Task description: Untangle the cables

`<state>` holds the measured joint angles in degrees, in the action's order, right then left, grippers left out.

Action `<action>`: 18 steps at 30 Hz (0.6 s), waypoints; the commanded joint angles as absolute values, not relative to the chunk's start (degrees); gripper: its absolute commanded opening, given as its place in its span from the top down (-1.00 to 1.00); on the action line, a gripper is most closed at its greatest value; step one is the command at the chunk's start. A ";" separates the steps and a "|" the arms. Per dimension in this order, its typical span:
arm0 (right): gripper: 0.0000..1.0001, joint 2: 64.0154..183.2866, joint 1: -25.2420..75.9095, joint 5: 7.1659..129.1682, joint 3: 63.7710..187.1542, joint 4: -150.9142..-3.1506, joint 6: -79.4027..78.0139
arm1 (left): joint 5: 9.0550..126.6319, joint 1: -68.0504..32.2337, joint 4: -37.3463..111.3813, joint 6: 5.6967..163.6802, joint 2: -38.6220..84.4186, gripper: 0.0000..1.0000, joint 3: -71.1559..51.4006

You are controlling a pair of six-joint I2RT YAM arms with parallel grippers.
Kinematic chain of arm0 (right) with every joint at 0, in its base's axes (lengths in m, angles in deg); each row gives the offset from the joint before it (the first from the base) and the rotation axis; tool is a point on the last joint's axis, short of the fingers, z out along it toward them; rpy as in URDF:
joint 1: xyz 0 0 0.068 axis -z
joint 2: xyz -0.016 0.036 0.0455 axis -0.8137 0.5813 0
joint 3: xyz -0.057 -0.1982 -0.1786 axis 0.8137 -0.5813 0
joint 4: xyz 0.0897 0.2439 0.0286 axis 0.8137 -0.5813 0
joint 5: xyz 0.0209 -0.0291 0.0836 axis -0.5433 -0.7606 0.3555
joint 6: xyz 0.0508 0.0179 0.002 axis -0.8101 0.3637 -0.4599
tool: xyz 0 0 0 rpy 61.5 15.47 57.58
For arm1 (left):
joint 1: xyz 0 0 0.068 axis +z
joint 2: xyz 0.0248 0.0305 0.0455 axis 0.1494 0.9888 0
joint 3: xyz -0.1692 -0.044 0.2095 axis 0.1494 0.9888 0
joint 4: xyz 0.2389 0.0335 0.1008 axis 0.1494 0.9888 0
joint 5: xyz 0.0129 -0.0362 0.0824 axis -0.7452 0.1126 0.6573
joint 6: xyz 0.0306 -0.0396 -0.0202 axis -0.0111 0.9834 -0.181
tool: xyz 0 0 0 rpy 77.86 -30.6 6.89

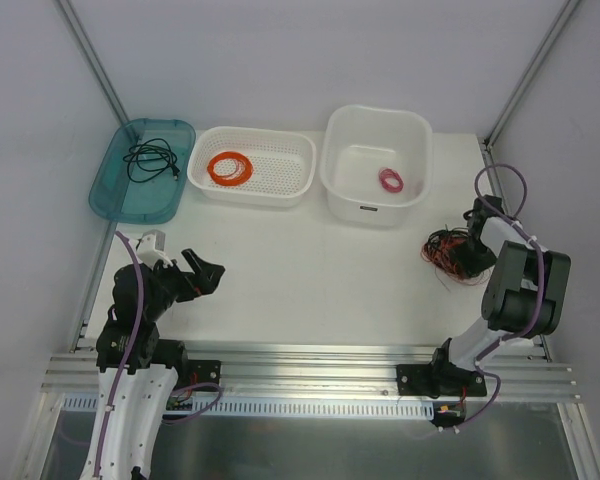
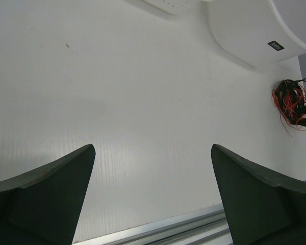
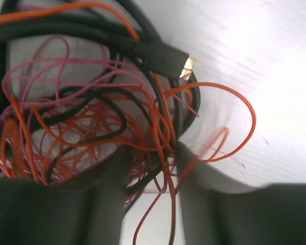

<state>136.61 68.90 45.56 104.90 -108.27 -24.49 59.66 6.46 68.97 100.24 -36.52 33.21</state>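
Note:
The cables (image 1: 446, 250) are a loose tangle of black, orange and pink wires on the table at the right. They also show in the left wrist view (image 2: 289, 99), and they fill the right wrist view (image 3: 102, 102), where a black plug with a gold tip (image 3: 166, 58) lies on top. My right gripper (image 1: 470, 260) is down in the tangle. Its jaws (image 3: 153, 168) stand a narrow gap apart, with several orange and black strands running between them. My left gripper (image 1: 208, 272) is wide open and empty above bare table at the left (image 2: 153, 150), far from the tangle.
At the back stand a teal tray (image 1: 110, 190) holding a black cable (image 1: 150, 160), a white basket (image 1: 290, 185) with a neat orange coil (image 1: 230, 167), and a white tub (image 1: 332, 165) with a small pink coil (image 1: 391, 180). An aluminium rail (image 1: 310, 360) runs along the near edge.

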 commanded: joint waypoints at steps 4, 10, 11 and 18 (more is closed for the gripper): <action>0.86 133.28 61.50 47.87 103.36 -109.14 -19.81 | 57.47 6.92 66.10 99.12 -36.42 -0.98 33.64; 0.99 125.02 46.34 48.92 98.35 -108.96 -14.98 | 56.59 6.92 65.67 99.12 -36.07 -0.98 33.90; 0.99 123.88 43.85 49.53 97.47 -108.78 -14.36 | 55.98 6.92 65.58 99.12 -35.64 -0.98 33.90; 0.99 120.44 15.31 51.64 101.49 -107.29 -7.78 | 53.00 6.83 64.79 99.12 -33.18 -0.98 34.08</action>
